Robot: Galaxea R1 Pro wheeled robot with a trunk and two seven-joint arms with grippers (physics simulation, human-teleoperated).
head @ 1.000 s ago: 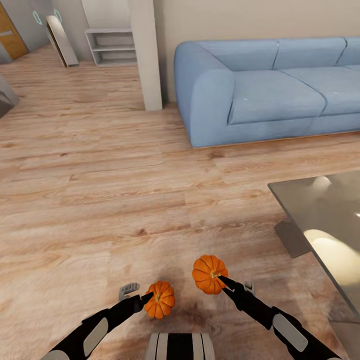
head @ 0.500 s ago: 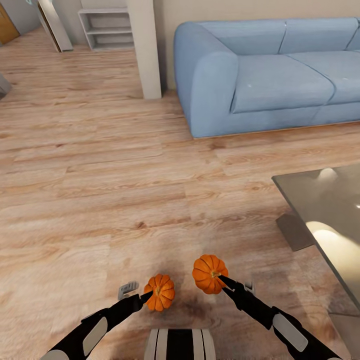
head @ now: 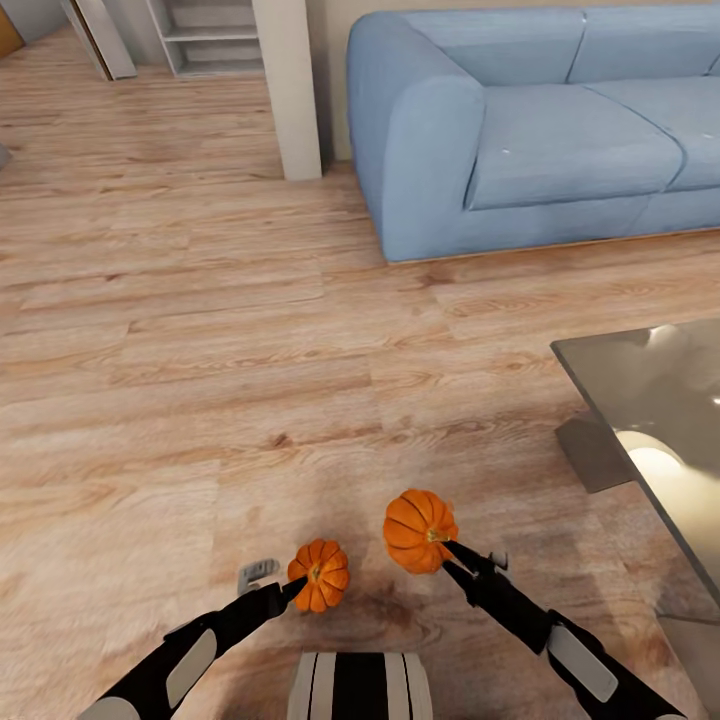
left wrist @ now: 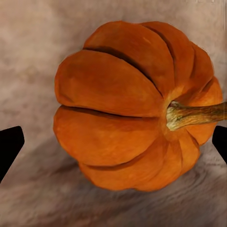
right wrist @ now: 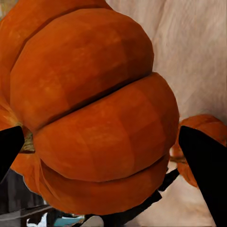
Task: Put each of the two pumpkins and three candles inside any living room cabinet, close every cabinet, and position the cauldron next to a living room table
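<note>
I hold one bright-orange pumpkin in my right hand, low over the wood floor in front of my base. My left gripper (head: 301, 588) is open around the smaller-looking pumpkin (head: 320, 575); in the left wrist view this pumpkin (left wrist: 127, 104) sits between the black fingertips (left wrist: 9, 146), stem sideways. My right gripper (head: 446, 549) is shut on the other pumpkin (head: 419, 531), which looms large in the right wrist view (right wrist: 90, 109), with the left one (right wrist: 201, 124) behind it. The grey glass table (head: 660, 400) stands to my right. Candles, cabinet and cauldron are out of view.
A blue sofa (head: 540, 130) stands ahead on the right against the wall. A white pillar (head: 287, 90) rises just left of it, with a pale open shelf (head: 205, 35) behind. Wide wood floor (head: 180, 330) stretches ahead and to the left.
The whole head view has shifted: sofa, pillar and table have slid up and closer, so the camera moved. Only the right pumpkin is held, and it has risen a little.
</note>
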